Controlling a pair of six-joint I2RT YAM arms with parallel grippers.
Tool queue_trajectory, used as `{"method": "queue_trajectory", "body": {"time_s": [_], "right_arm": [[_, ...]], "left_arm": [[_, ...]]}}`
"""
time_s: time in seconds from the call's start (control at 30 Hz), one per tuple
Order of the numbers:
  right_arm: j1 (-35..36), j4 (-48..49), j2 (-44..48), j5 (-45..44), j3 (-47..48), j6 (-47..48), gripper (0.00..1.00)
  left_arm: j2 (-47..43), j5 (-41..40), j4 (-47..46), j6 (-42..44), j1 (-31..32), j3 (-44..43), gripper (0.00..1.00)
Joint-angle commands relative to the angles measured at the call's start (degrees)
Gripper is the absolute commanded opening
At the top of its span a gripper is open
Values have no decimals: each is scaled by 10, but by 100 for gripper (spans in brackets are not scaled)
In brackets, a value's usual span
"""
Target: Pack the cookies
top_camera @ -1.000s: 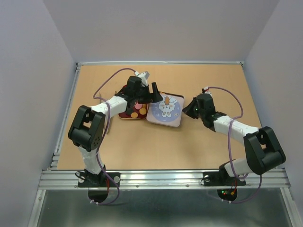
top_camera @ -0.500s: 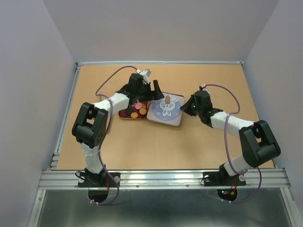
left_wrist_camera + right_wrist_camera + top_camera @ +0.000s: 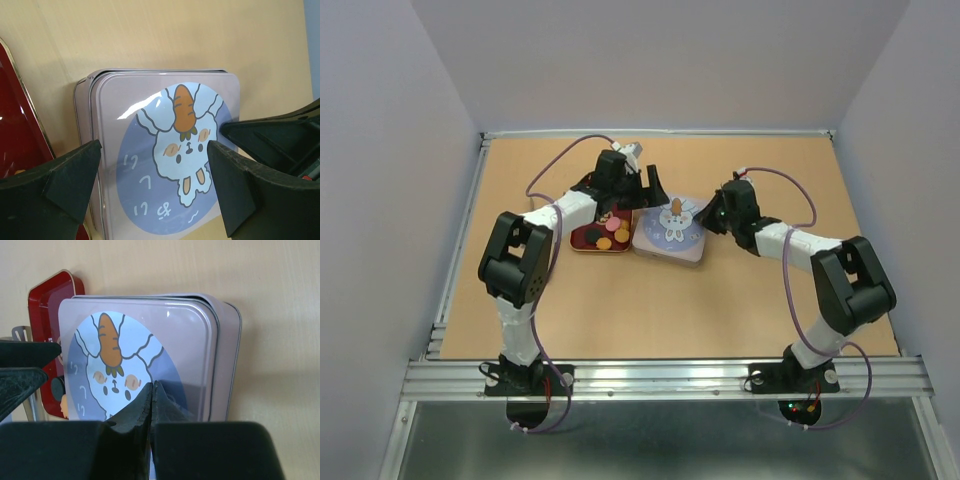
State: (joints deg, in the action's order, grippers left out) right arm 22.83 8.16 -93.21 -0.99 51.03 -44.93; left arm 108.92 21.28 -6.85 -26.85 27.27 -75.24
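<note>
Items on the counter (image 3: 740,300): one red tray (image 3: 582,243), one square lilac tin (image 3: 670,232), two arms with one pincer each.

The cookies (image 3: 608,235): all those seen lie inside the red tray, at the left-centre of the counter. From overhead at least five discs can be told apart: orange, yellow, dark and one pinkish. They are too small and too partly covered by the left arm for an exact count. None is seen loose on the counter.

Tin: stands just right of the red tray, its near-left side against it or very close to it. One lid is on top, printed with one white rabbit carrying one orange carrot on a blue oval. A double rim line shows along the lid edge in both wrist views.

Left pincer (image 3: 155,185): spread wide and holding nothing. One finger is over the tray side of the lid and the other over the far side, so the rabbit print shows between them.

Right pincer (image 3: 151,390): fingers pressed together with nothing between them. The tip sits over the tin's right-hand edge, pointing towards the left pincer. Whether it touches the lid cannot be told.
</note>
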Motion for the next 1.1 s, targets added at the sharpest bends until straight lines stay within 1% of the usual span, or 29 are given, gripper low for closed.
{"method": "queue_trajectory", "body": {"time_s": [0.0, 0.17, 0.23, 0.27, 0.37, 0.4, 0.5, 0.53, 0.57, 0.6, 0.63, 0.7, 0.8, 0.87, 1.07], "right_arm": [[-2, 22, -16, 1, 39, 9, 0], [-2, 25, -37, -2, 44, 9, 0], [-2, 26, -43, -4, 47, 9, 0], [-2, 28, -47, -3, 49, 6, 0], [-2, 32, -60, -5, 57, 5, 0], [-2, 33, -66, -5, 63, 5, 0], [-2, 35, -75, -4, 69, 4, 0], [-2, 37, -81, -5, 73, 4, 0], [-2, 37, -84, -5, 74, 4, 0], [-2, 37, -86, -5, 77, 4, 0], [-3, 38, -90, -6, 78, 3, 0], [-3, 39, -94, -4, 79, 4, 0], [-2, 40, -101, -4, 80, 5, 0], [-3, 41, -104, -4, 80, 5, 0], [-9, 42, -132, -2, 96, 8, 0]], "left_arm": [[-3, -5, 17, 21, 2, -40, 99], [-58, -70, 82, 60, -4, -67, 99], [-80, -91, 110, 65, -4, -61, 99], [-105, -98, 114, 67, -4, -54, 99], [-152, -112, 117, 65, -1, 0, 99], [-185, -112, 117, 60, 3, 34, 99], [-243, -108, 103, 47, 19, 93, 99], [-264, -103, 91, 37, 34, 146, 99], [-264, -103, 85, 31, 45, 147, 99], [-278, -99, 79, 26, 53, 175, 98], [-283, -99, 71, 22, 75, 189, 98], [-294, -99, 56, 8, 96, 223, 97], [-298, -85, 27, -7, 126, 259, 91], [-295, -82, 6, -10, 134, 271, 89], [-239, -80, -20, -13, 149, 278, 86]]}}
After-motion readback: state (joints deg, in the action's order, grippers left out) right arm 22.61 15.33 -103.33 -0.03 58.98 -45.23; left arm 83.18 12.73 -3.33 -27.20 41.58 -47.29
